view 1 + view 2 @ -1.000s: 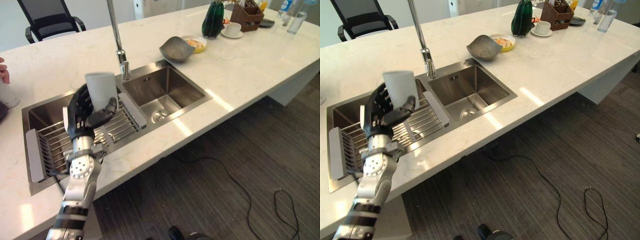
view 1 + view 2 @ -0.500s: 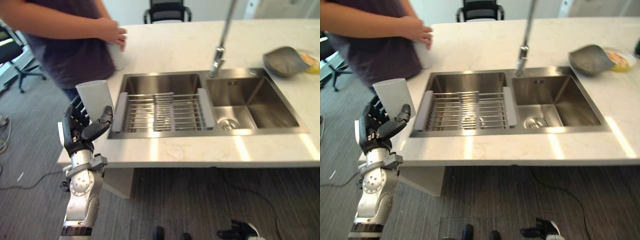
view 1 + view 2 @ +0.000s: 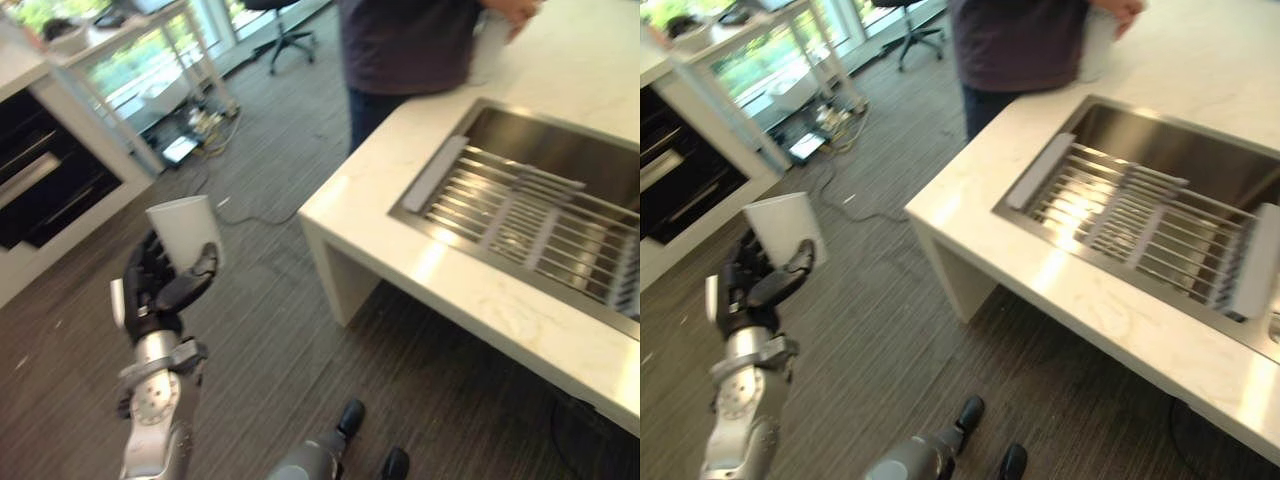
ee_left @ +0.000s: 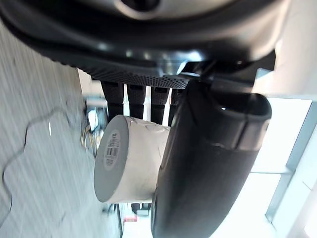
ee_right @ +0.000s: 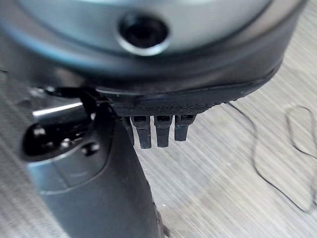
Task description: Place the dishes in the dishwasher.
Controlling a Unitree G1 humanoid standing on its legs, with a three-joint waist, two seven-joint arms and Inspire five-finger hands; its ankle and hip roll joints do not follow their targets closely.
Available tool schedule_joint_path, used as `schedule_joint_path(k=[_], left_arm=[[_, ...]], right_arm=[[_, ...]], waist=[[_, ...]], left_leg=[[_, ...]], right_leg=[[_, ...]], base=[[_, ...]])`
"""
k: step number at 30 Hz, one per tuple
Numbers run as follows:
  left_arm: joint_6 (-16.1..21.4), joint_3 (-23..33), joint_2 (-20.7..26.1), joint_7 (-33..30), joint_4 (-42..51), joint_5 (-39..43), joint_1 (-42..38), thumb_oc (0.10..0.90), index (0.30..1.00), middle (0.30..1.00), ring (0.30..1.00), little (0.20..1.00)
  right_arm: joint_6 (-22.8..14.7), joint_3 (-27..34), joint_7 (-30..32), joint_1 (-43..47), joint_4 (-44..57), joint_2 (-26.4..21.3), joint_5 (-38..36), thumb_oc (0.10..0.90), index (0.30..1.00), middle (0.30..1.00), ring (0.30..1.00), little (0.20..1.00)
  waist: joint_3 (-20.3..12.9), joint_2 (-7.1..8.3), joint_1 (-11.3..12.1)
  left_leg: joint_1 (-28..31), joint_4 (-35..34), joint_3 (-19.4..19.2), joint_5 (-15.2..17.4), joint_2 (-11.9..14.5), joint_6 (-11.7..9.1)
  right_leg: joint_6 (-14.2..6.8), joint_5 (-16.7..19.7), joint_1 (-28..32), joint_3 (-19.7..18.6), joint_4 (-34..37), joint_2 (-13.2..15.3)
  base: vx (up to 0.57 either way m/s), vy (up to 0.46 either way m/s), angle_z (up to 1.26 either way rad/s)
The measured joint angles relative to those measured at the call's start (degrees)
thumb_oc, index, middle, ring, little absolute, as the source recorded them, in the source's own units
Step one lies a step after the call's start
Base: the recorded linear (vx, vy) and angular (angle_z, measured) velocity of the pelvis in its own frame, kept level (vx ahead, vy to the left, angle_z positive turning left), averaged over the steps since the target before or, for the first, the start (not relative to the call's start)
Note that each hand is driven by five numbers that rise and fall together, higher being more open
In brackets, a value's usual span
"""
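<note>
Behind the white cup (image 3: 186, 230), left robot hand (image 3: 155, 285) fingers stay mostly hidden.

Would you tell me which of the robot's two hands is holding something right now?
The left hand: its fingers and thumb curl round a white cup, held over the floor. The right hand is empty, fingers hanging straight.
</note>
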State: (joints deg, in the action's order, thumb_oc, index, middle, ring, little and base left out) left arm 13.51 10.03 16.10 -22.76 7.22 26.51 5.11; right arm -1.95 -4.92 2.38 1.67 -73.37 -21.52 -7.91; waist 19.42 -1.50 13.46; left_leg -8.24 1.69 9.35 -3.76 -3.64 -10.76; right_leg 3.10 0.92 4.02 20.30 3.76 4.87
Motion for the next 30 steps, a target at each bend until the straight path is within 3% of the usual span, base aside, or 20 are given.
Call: schedule_joint_path(k=[1, 2, 4, 5, 6, 7, 8, 9, 11, 12, 14, 15, 19, 20, 21, 22, 23, 25, 27, 30], left_arm=[[0.23, -0.37, -0.36, -0.47, 0.11, -0.02, -1.83, 0.4, 0.3, 0.3, 0.3, 0.3], [0.23, -0.37, -0.36, -0.47, 0.11, -0.02, -1.83, 0.4, 0.3, 0.3, 0.3, 0.3], [1.05, -1.41, 0.13, -1.06, 3.28, -0.05, -7.52, 0.4, 0.3, 0.3, 0.3, 0.3], [1.05, -1.41, 0.13, -1.06, 3.28, -0.05, -7.52, 0.4, 0.3, 0.3, 0.3, 0.3], [1.15, -1.9, 0.17, -0.93, 4.7, -0.08, -9.28, 0.4, 0.3, 0.3, 0.3, 0.3], [1.23, -3.14, 0.27, -0.34, 4.53, -0.85, -11.65, 0.4, 0.3, 0.3, 0.3, 0.3], [1.19, -4.08, 0.23, 0.29, 3.97, -1.63, -11.77, 0.4, 0.3, 0.3, 0.3, 0.3], [0.81, -5.88, 0.21, 0.88, 3.54, -2.17, -12.48, 0.4, 0.3, 0.3, 0.3, 0.3], [0.62, -7.91, 1.76, 2.13, 3.63, -2.58, -12.96, 0.4, 0.3, 0.3, 0.3, 0.3], [0.3, -6.18, 2.66, 1.68, 1.74, -2.76, -12.61, 0.4, 0.3, 0.3, 0.3, 0.3], [-0.59, -3.82, 5.16, 1.18, -1.3, -3.08, -12.15, 0.4, 0.3, 0.3, 0.3, 0.3], [-0.62, -3.82, 5.42, 1.15, -1.79, -3.57, -11.31, 0.4, 0.3, 0.3, 0.3, 0.3], [-0.42, -4.77, 6.01, 1.54, -1.97, -5.89, -10.3, 0.4, 0.3, 0.3, 0.3, 0.3], [-0.44, -6.45, 5.71, 1.58, -2.49, -5.88, -10.52, 0.4, 0.3, 0.3, 0.3, 0.3], [-0.43, -9.65, 5.77, 1.63, -2.39, -5.96, -10.67, 0.4, 0.3, 0.3, 0.3, 0.3], [-0.3, -13.0, 6.03, 2.46, -2.29, -6.67, -12.26, 0.4, 0.3, 0.3, 0.3, 0.3], [0.17, -15.36, 5.93, 3.06, -2.16, -7.12, -13.56, 0.4, 0.3, 0.3, 0.3, 0.3], [0.37, -15.43, 6.31, 4.51, -2.54, -7.5, -12.84, 0.4, 0.3, 0.3, 0.3, 0.3], [-0.17, -14.3, 6.15, 4.68, -2.59, -7.54, -10.87, 0.4, 0.3, 0.3, 0.3, 0.3], [-0.29, -14.19, 4.24, 5.27, -1.08, -7.59, -8.33, 0.4, 0.3, 0.3, 0.3, 0.3]], right_arm=[[-0.82, 3.59, 0.65, -0.54, 0.38, -0.5, -0.2, 0.8, 0.9, 0.9, 0.9, 0.9], [-0.82, 3.59, 0.65, -0.54, 0.38, -0.5, -0.2, 0.8, 0.9, 0.9, 0.9, 0.9], [-1.77, 11.0, 2.6, -1.8, 7.82, 0.56, -4.78, 0.8, 0.9, 0.9, 0.9, 0.9], [-1.77, 11.0, 2.6, -1.8, 7.82, 0.56, -4.78, 0.8, 0.9, 0.9, 0.9, 0.9], [-2.61, 11.01, 2.92, -1.95, 9.97, 1.0, -5.71, 0.8, 0.9, 0.9, 0.9, 0.9], [-2.82, 4.94, 2.91, -1.58, 9.49, 0.24, -5.37, 0.8, 0.9, 0.9, 0.9, 0.9], [-2.6, 3.2, 2.66, -1.73, 8.6, 0.21, -4.61, 0.8, 0.9, 0.9, 0.9, 0.9], [-2.37, 3.25, 2.6, -2.47, 7.87, 0.1, -4.42, 0.8, 0.9, 0.9, 0.9, 0.9], [-1.6, 3.23, 2.58, -2.8, 5.21, 3.27, -4.46, 0.8, 0.9, 0.9, 0.9, 0.9], [-1.02, 3.07, 1.7, -2.45, 3.25, 6.42, -4.57, 0.8, 0.9, 0.9, 0.9, 0.9], [-0.67, 2.64, 1.76, -3.02, 0.78, 10.29, -4.94, 0.8, 0.9, 0.9, 0.9, 0.9], [-0.6, 2.75, 2.01, -3.87, 0.37, 10.79, -5.44, 0.8, 0.9, 0.9, 0.9, 0.9], [-0.69, 3.48, 2.87, -4.38, 1.02, 9.54, -5.88, 0.8, 0.9, 0.9, 0.9, 0.9], [-0.66, 4.38, 2.72, -4.96, 1.44, 8.66, -5.99, 0.8, 0.9, 0.9, 0.9, 0.9], [-0.79, 3.75, 2.48, -6.07, 1.97, 7.22, -6.34, 0.8, 0.9, 0.9, 0.9, 0.9], [-0.59, 4.23, 2.42, -7.09, 1.97, 7.67, -7.1, 0.8, 0.9, 0.9, 0.9, 0.9], [-0.52, 3.54, 2.36, -7.19, 1.48, 7.96, -8.12, 0.8, 0.9, 0.9, 0.9, 0.9], [-0.05, 1.16, 1.54, -6.35, 1.26, 8.03, -8.94, 0.8, 0.9, 0.9, 0.9, 0.9], [-0.38, 0.31, 1.46, -6.99, 0.69, 8.68, -9.23, 0.8, 0.9, 0.9, 0.9, 0.9], [0.09, 0.41, 1.63, -4.52, -2.61, 7.78, -9.12, 0.8, 0.9, 0.9, 0.9, 0.9]], waist=[[0.38, 0.82, -3.18], [0.38, 0.82, -3.18], [0.11, 1.45, -6.82], [0.11, 1.45, -6.82], [0.02, 1.64, -9.11], [-1.0, 2.75, -11.56], [-2.61, 3.03, -12.67], [-3.61, 2.47, -13.56], [-4.92, 3.63, -14.23], [-5.69, 4.91, -13.87], [-7.43, 7.58, -13.69], [-8.54, 7.99, -13.29], [-8.88, 6.88, -12.73], [-8.56, 5.35, -14.32], [-8.7, 1.9, -15.83], [-8.19, 0.82, -16.37], [-7.39, -0.78, -16.3], [-7.22, -0.69, -16.22], [-7.17, 1.94, -17.83], [-8.31, 0.32, -15.99]], left_leg=[[0.22, 4.84, -6.48, 2.08, 4.25, -1.25], [0.22, 4.84, -6.48, 2.08, 4.25, -1.25], [0.66, 10.44, -21.57, 5.94, 18.46, -3.36], [0.66, 10.44, -21.57, 5.94, 18.46, -3.36], [2.18, 9.88, -24.34, 5.84, 22.01, -3.62], [5.86, 9.42, -26.33, 6.01, 24.7, -4.04], [8.2, 5.33, -25.2, 4.94, 23.6, -3.79], [9.9, 1.52, -25.18, 0.3, 22.08, -1.61], [11.67, -4.32, -26.4, 1.86, 18.72, 0.62], [11.86, -4.46, -26.4, 2.05, 17.6, 2.1], [12.37, -4.21, -25.0, 2.59, 13.46, 3.3], [12.81, -4.19, -24.7, 3.59, 11.8, 3.97], [10.41, -1.4, -21.92, 6.76, 7.57, 6.41], [9.81, -0.27, -20.2, 7.74, 7.37, 7.55], [10.08, -1.14, -17.15, 8.63, 7.76, 9.13], [9.68, -1.45, -12.64, 7.98, 8.13, 10.16], [8.61, -0.99, -9.14, 8.2, 9.54, 10.34], [10.91, -5.08, -7.36, 6.29, 9.54, 9.6], [14.1, -6.87, -3.41, 6.71, 6.0, 9.38], [14.67, -6.49, -2.61, 6.8, 7.04, 7.9]], right_leg=[[0.29, -0.19, 2.59, 6.57, -0.39, 1.74], [0.29, -0.19, 2.59, 6.57, -0.39, 1.74], [-1.51, -0.2, 2.75, 13.98, -0.92, 2.18], [-1.51, -0.2, 2.75, 13.98, -0.92, 2.18], [-2.3, 0.33, 2.71, 15.62, -1.14, 2.54], [-3.82, 1.15, 3.25, 17.24, -1.77, 3.39], [-4.71, 1.74, 3.18, 16.95, -2.21, 4.29], [-5.29, 2.11, 3.2, 15.5, -3.0, 5.23], [-7.08, -0.63, -1.25, 14.37, -8.67, 8.99], [-7.91, -1.3, -2.72, 12.77, -4.74, 6.76], [-5.34, 6.3, -4.4, 9.58, -2.34, 6.15], [-6.11, 5.67, -4.02, 12.0, -2.18, 7.35], [-7.16, 7.64, -3.32, 4.16, -4.18, 11.84], [-7.17, 7.63, -3.3, -3.63, -8.21, 12.93], [-9.16, 4.26, -5.54, -18.44, -13.56, 10.86], [-14.09, -3.49, -5.82, -35.51, -16.35, 5.26], [-13.46, -9.13, -6.05, -44.06, -15.13, -1.05], [-12.02, -8.34, -10.54, -37.8, -8.29, -4.87], [-5.95, 3.03, -11.6, -32.23, -4.91, -3.72], [-5.64, 5.44, -6.71, -29.86, 2.06, -3.78]], base=[[-0.17, 0.077, 1.47], [-0.27, 0.132, 2.32], [-0.18, 0.185, 1.51], [-0.12, 0.239, 1.18], [-0.01, 0.22, 0.97], [-0.03, 0.264, 1.16], [0.01, 0.16, 0.9], [0.01, 0.154, 0.81], [0.03, 0.338, 0.53], [0.01, 0.472, 0.08], [0.03, 0.361, 0.22], [0.07, 0.236, 0.14], [0.15, 0.268, 0.47], [0.33, 0.28, 1.6], [0.36, 0.186, 1.97], [0.32, 0.102, 2.0], [0.19, -0.004, 1.63], [0.11, -0.017, 0.91], [-0.01, -0.055, 1.05], [0.02, -0.062, 0.5]])
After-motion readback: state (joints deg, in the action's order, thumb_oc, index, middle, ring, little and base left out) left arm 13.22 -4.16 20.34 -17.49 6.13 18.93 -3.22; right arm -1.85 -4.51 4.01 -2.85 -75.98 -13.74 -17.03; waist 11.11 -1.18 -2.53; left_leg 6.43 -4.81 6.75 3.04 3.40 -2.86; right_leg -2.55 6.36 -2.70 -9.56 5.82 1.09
